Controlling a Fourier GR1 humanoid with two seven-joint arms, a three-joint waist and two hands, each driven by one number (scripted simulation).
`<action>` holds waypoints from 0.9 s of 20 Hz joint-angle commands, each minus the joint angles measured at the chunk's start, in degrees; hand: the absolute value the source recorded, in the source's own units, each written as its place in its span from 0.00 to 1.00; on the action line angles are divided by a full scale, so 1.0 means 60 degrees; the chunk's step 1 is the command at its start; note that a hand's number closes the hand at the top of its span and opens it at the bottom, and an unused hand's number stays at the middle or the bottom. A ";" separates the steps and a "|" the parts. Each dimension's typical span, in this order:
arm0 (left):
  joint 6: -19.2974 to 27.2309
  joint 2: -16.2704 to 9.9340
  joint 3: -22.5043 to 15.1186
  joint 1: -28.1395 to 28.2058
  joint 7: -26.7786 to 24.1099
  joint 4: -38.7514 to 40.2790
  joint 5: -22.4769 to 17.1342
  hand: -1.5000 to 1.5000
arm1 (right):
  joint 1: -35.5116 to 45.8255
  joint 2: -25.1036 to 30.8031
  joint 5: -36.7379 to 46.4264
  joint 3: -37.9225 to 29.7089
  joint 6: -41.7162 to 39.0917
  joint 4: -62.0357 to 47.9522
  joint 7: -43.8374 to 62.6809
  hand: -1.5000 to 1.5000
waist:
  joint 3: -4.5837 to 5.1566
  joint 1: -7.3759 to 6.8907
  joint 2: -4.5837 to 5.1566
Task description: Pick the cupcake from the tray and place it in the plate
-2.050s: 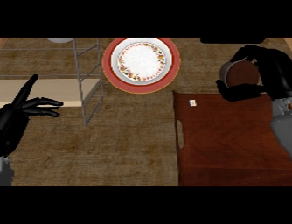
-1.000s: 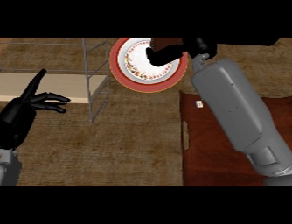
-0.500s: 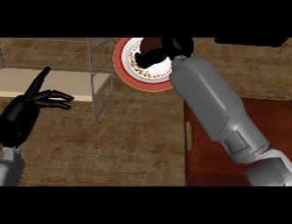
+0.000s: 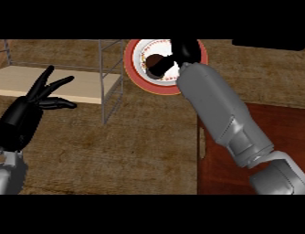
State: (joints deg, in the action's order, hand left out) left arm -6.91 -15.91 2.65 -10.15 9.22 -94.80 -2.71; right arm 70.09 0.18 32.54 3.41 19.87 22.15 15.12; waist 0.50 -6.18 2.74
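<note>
- While the right hand [image 4: 179,54] hangs over the plate [image 4: 136,68], its fingers curl around a brown thing at the plate's white centre, which I take for the cupcake [image 4: 156,62]; whether it touches the plate is hidden.
- If the fingers let go while the cupcake sits above the surface, it may tip or roll toward the red rim.
- Pulling back low, the grey forearm [image 4: 216,109] may nudge the plate.
- Resting at the view's left, the left hand [image 4: 30,109] has its fingers spread and holds nothing.
- Beneath the forearm, the tray [image 4: 286,151] lies near.
</note>
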 commanded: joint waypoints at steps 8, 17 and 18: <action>0.0132 0.0190 0.0079 -0.1042 -0.0225 -0.0154 0.0047 0.50 | 0.0479 -0.0030 -0.1811 -0.1456 0.1571 -0.0112 -0.1948 0.00 | -0.0094 0.0021 -0.0022; 0.0178 0.0238 0.0262 -0.0895 0.0149 -0.0468 0.0028 0.50 | 0.0318 0.0514 -0.3282 -0.2972 0.1148 -0.0135 -0.3363 0.00 | -0.0097 0.0620 -0.0242; -0.0040 0.0008 0.0592 -0.0765 -0.0199 -0.0155 -0.0122 0.50 | -0.0091 0.0596 -0.3417 -0.3140 0.1130 -0.0234 -0.3808 0.00 | -0.0091 0.0619 -0.0195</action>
State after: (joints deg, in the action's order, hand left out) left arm -7.40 -15.79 4.83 -8.73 10.24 -95.54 -2.19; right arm 71.62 1.92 14.88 -12.23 27.84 21.32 -3.83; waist 0.42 -4.24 1.97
